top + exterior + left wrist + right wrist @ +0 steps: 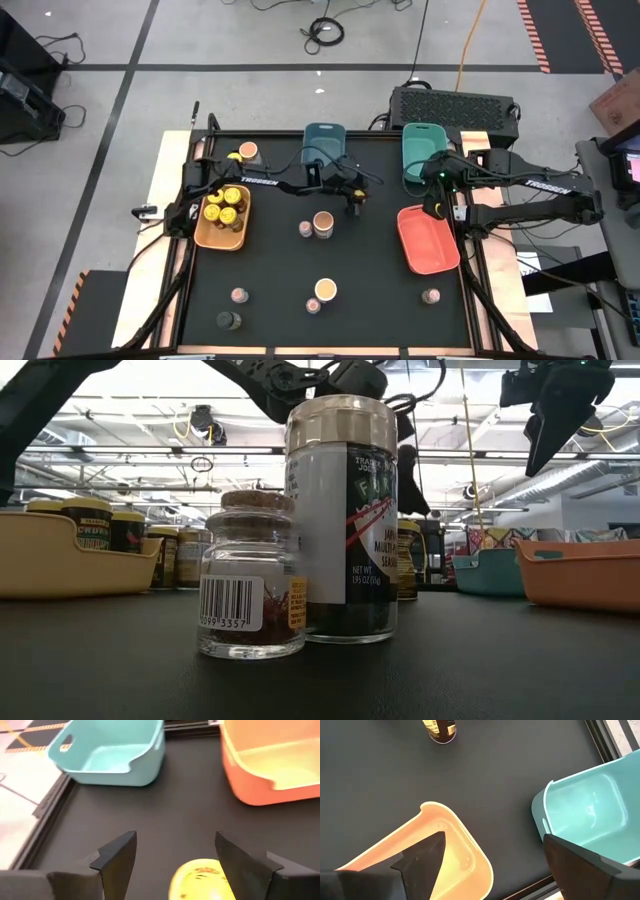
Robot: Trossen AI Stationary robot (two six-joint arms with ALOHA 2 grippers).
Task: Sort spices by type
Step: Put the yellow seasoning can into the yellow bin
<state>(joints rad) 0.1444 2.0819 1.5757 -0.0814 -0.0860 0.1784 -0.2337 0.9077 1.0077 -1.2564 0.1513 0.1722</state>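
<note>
Black table, L fingers half-open round yellow-lidded jar, R fingers wide, empty

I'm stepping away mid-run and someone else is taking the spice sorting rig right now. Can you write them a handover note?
Left gripper: over the table centre, a yellow-lidded round jar right at it; grip unclear.
Right gripper: open, empty, above the coral plastic bin.
Done: several yellow-lidded jars sit in the orange plastic bin.
Left: loose on the black table are wide peach-topped jars, tiny pink-topped jars and one dark olive jar. The teal plastic bin and the coral bin are empty.
</note>
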